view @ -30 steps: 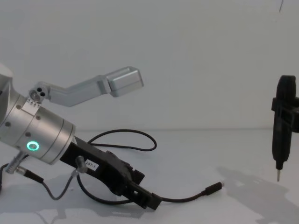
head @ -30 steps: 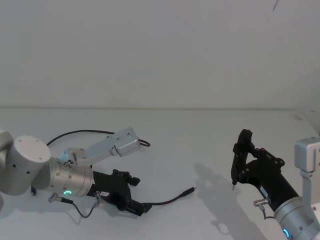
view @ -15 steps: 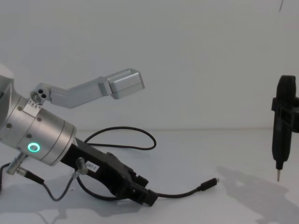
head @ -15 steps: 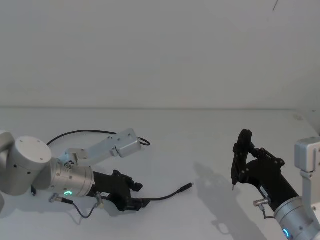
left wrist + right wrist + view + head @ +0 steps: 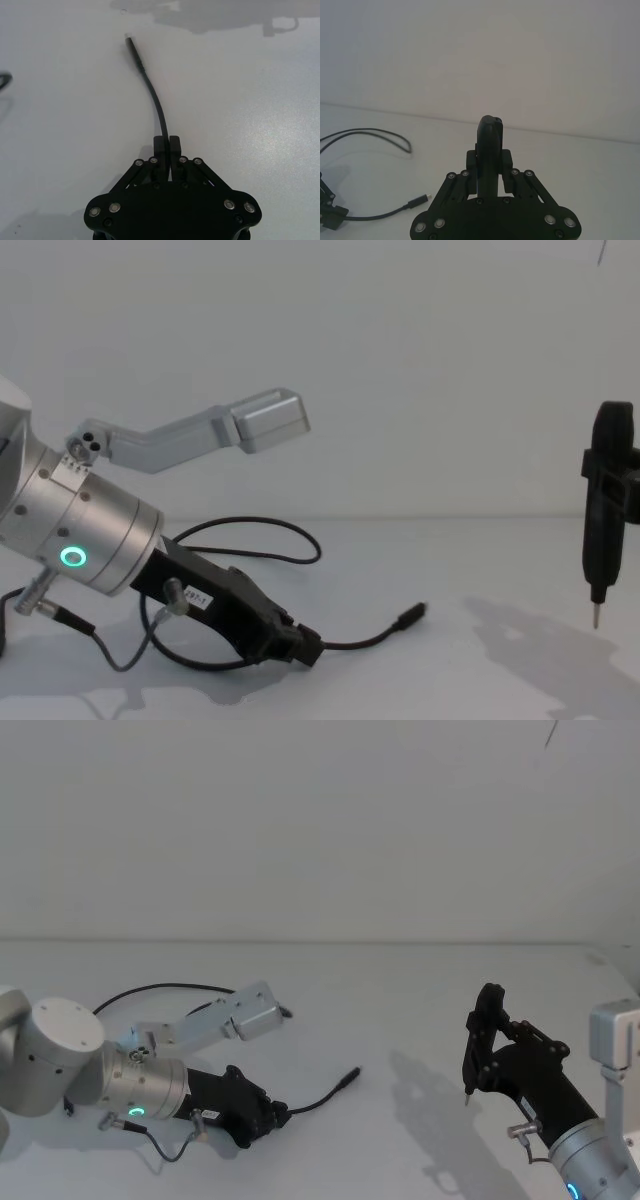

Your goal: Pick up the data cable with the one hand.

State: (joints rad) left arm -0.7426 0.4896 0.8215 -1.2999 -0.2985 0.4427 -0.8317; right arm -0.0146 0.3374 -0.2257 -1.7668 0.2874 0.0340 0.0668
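One end effector, the left gripper (image 5: 274,1112), is clamped on the cable (image 5: 320,1097) at lower left; the free length runs up-right to the plug (image 5: 350,1075). The right gripper (image 5: 480,1050) hangs lower right.

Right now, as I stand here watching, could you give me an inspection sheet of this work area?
Surface: white table, with shadows of the arms on it.
Job's things: black cable trailing over the table, its plug free and pointing away from the left gripper.
Clutter: nothing seen.
Grippers: left gripper low at the table, shut on the black cable; right gripper raised on the right, shut on a black pointed tool, apart from the cable.
Cables: thin grey wire looping under the left wrist.
Surroundings: plain white wall.
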